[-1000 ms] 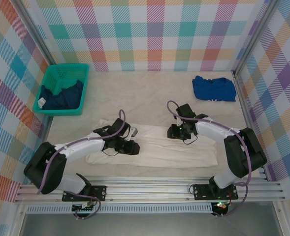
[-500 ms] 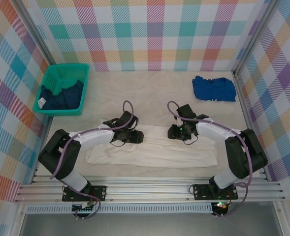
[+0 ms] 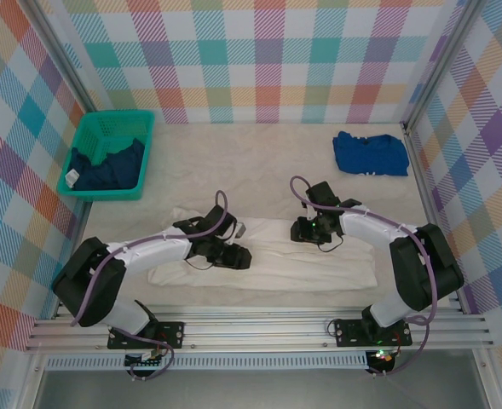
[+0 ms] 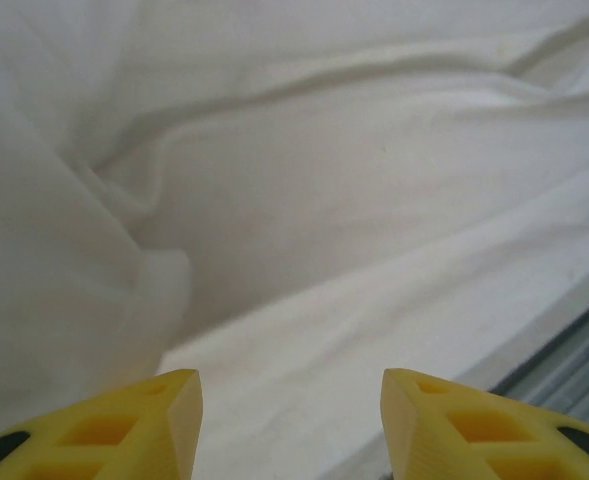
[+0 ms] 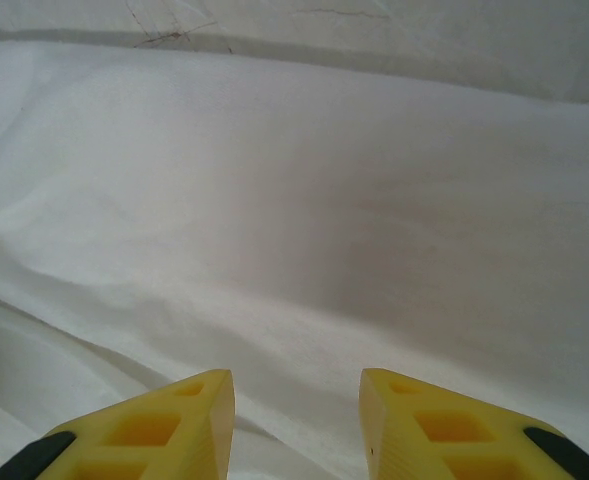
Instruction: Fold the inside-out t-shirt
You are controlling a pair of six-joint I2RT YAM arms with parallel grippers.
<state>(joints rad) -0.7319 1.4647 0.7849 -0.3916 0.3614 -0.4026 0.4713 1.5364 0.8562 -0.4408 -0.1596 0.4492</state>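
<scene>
White cotton lies under both my wrists: the inside-out t-shirt [image 3: 306,266] is spread as a long, low band across the near half of the table [image 3: 259,162], running crosswise in front of my two bases, its left end bunched up a little more than its right. My left gripper [image 3: 239,255] sits over the left part of that band, and in the left wrist view [image 4: 289,385] its yellow fingers [image 4: 170,412] stand well apart with nothing between them, just soft folds and a rounded ridge of cloth ahead, and a grey rail at the lower right corner. My right gripper [image 3: 305,230] is at the far edge of the shirt, right of the middle. In the right wrist view [image 5: 296,385] its yellow fingers [image 5: 406,412] are parted too, by a narrower gap than the left pair, and I see nothing caught between them; smooth fabric with a few shallow creases stretches ahead, and the shirt's edge meets the cream table cover at the top. Off at the far left stands a green basket [image 3: 114,120] with a dark navy garment [image 3: 106,168] in it, and at the far right a bright blue shirt [image 3: 370,153] lies folded, both well apart from the white one.
</scene>
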